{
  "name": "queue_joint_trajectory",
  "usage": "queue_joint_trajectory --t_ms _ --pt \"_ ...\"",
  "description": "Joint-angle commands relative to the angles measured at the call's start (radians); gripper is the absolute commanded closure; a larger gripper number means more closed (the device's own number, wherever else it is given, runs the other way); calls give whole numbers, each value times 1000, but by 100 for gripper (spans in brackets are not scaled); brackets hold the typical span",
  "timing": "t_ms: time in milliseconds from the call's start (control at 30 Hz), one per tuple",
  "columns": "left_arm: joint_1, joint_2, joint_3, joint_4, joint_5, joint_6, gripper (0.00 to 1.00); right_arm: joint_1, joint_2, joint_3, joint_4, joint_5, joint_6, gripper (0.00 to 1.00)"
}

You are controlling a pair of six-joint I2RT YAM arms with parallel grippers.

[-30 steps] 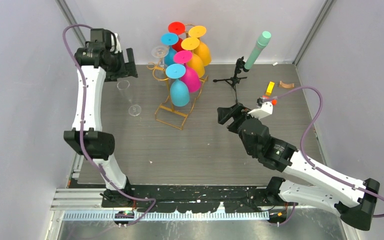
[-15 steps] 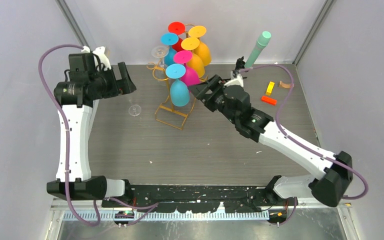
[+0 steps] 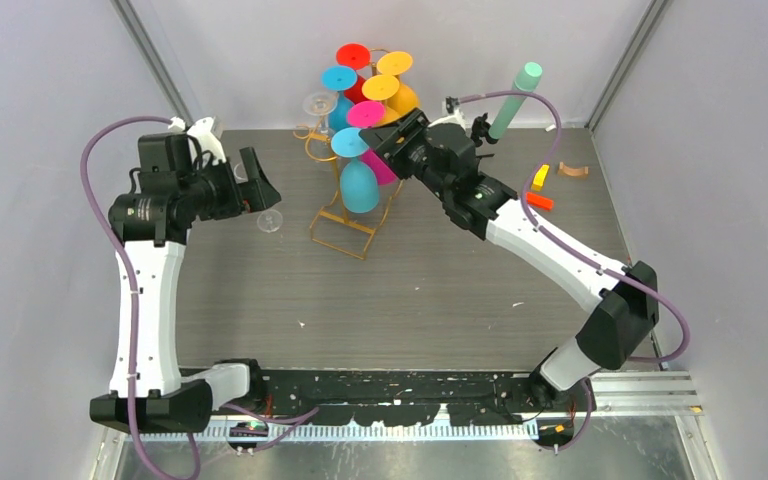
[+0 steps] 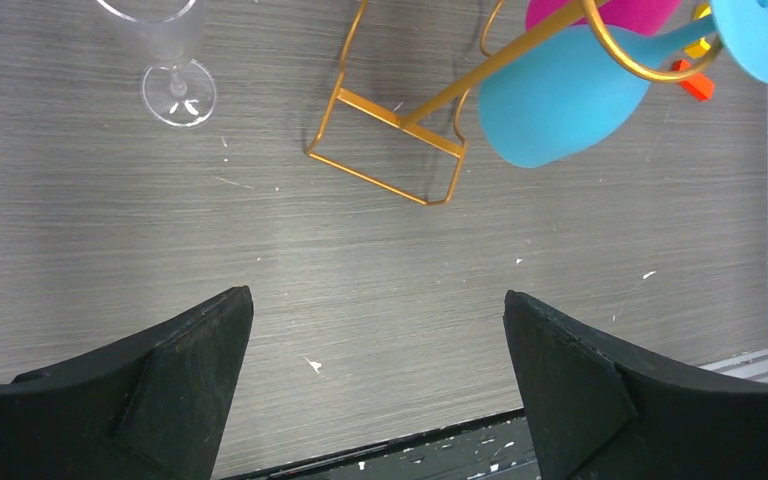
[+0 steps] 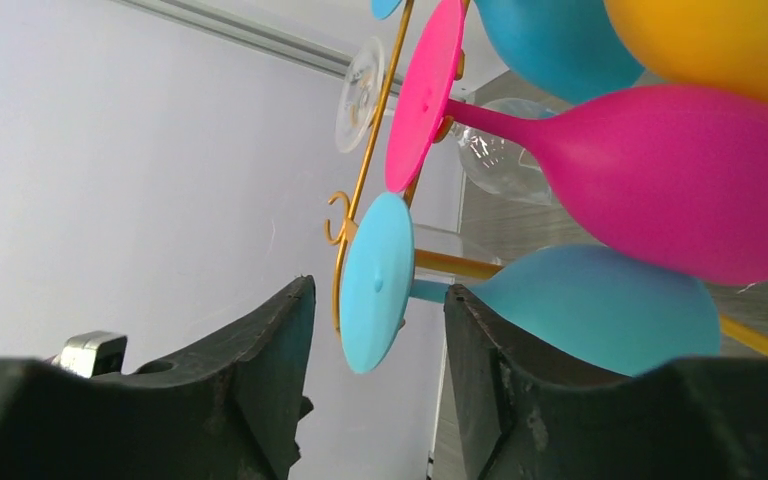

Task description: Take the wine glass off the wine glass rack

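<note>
Nearest, the left claw point(image 4: 376, 292) hung released over the table point(image 3: 410, 290), jaws spread wide and holding nothing; just beyond it a clear glass point(image 4: 178, 90) stood on its foot on the table, beside the rack point(image 4: 400, 118) and apart from it; the rack's wire base rested on the table, and from its nearest hook the blue glass point(image 4: 550, 105) hung bowl-down. So, as I judged it, the task was only at the approach: that glass was not yet lifted off its hook, and gripping it, freeing the foot from the loop and carrying it clear were all left to do. Farther back, the right claw point(image 5: 380, 295) was up at the rack at the height of the blue glass's foot; in the wrist view the foot disc showed in the gap between the two fingers point(image 5: 260, 380), with its stem running off to the right toward the bowl; the jaws stood part open, and I could see no pad touching the disc, so the claw gripped nothing; how far ahead of the tips the foot lay I could not tell. Just above hung the pink glass point(image 5: 660, 180), close enough to be knocked; behind it the yellow glasses point(image 3: 405, 100) and a red glass point(image 3: 353, 56) filled the rack's far hooks.
</note>
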Motion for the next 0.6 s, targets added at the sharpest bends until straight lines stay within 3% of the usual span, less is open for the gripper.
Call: queue_joint_trajectory --t_ms 0,300,567 --pt "3 -35 -14 55 32 -4 0 -1 43 83 -34 -25 -13 48" --pt "3 -65 -53 68 44 -9 0 -1 58 81 -43 -36 -28 83" --pt "4 -73 -53 67 46 -11 0 -1 38 76 -44 10 -53 98"
